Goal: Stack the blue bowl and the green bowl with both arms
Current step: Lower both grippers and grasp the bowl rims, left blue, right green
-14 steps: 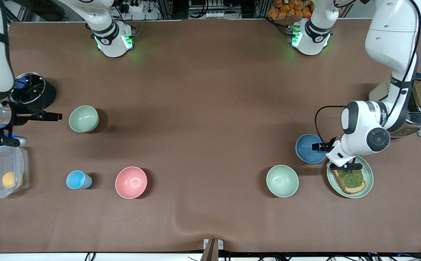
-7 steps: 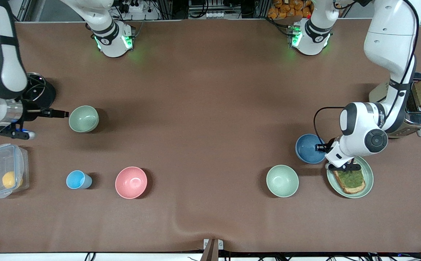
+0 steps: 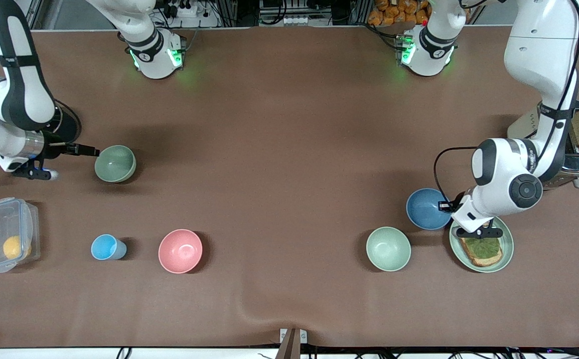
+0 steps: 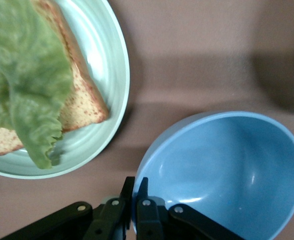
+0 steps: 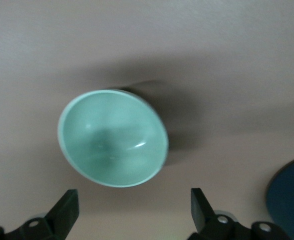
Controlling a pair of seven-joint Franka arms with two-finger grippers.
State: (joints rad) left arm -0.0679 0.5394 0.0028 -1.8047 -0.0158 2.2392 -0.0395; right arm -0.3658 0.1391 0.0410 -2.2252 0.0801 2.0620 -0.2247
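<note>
The blue bowl sits toward the left arm's end of the table, beside a green plate. My left gripper is shut on its rim, one finger inside and one outside. A green bowl rests toward the right arm's end. My right gripper is open well above the bowl and short of its rim, not touching it. A second green bowl stands beside the blue bowl, nearer to the front camera.
A green plate with toast and lettuce lies under the left wrist. A toaster stands at that table end. A pink bowl, a light-blue cup and a clear plastic box lie near the right arm's end.
My left gripper has shut on the blue bowl's rim, and the bowl has shifted slightly. My right arm has moved its open gripper down toward the green bowl.
</note>
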